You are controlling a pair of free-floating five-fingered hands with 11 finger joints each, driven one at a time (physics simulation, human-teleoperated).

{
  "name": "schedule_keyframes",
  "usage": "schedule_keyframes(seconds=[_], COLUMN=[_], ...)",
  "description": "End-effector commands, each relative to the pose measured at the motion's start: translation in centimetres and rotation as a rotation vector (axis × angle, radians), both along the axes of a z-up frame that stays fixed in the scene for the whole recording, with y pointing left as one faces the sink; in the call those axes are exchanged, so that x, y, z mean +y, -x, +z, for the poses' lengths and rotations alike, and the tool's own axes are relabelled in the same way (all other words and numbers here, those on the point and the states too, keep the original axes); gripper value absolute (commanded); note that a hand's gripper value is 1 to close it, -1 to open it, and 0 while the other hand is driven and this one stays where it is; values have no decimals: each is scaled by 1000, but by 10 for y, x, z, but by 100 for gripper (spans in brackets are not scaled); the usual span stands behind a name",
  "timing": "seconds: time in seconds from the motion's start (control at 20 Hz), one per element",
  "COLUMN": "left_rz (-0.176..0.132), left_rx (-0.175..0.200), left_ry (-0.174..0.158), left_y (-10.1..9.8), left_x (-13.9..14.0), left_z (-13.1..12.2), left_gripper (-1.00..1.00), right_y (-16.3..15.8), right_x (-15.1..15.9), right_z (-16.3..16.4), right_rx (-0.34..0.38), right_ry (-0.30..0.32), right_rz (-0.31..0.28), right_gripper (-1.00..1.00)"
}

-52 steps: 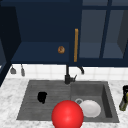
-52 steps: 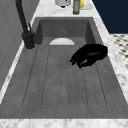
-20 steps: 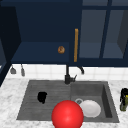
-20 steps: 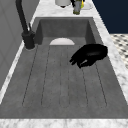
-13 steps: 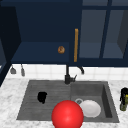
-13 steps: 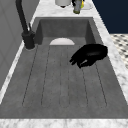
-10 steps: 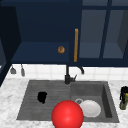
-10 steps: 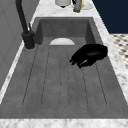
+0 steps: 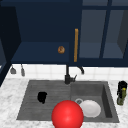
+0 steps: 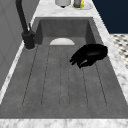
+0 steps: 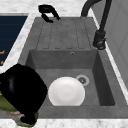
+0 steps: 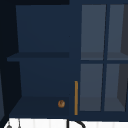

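My left hand [image 9: 42,97] hovers over the ribbed drainboard [image 9: 32,105] left of the basin. In the left side view my left hand [image 10: 88,55] has relaxed fingers and holds nothing. It appears far back in the right side view [image 11: 47,11]. My right hand [image 9: 122,86] holds a green bottle [image 9: 121,98] above the right counter. Close up, my right hand [image 11: 22,92] wraps round the green bottle [image 11: 8,107]. A white plate [image 9: 90,108] lies in the basin. A red ball [image 9: 67,115] shows at the front edge.
A black faucet [image 9: 67,75] stands behind the sink. The open wall cabinet holds a small brown object [image 12: 61,103] on its bottom shelf, beside an orange door handle [image 12: 76,97]. Two utensils [image 9: 17,70] hang on the wall at left. Marble counter [image 9: 10,100] surrounds the sink.
My right hand has lifted the green bottle off the right counter. My left hand, the plate and the ball stay where they were.
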State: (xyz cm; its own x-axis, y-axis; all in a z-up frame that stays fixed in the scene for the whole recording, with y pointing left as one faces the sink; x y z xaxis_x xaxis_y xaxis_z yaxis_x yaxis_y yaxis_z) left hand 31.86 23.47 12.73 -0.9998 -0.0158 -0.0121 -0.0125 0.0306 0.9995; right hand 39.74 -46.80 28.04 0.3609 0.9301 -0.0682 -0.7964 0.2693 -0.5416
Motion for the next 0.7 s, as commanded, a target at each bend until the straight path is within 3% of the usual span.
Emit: schedule_keyframes(seconds=[0.0, 0.65], left_rz=[0, 0], left_rx=[0, 0], left_ry=[0, 0], left_y=[0, 0], left_x=[0, 0], left_z=[0, 0], left_gripper=[0, 0], right_y=[-5, -23], right_x=[28, 129], right_z=[14, 44], right_rx=[-14, -42], right_ry=[-20, 1], right_rz=[0, -5], right_gripper=[100, 100])
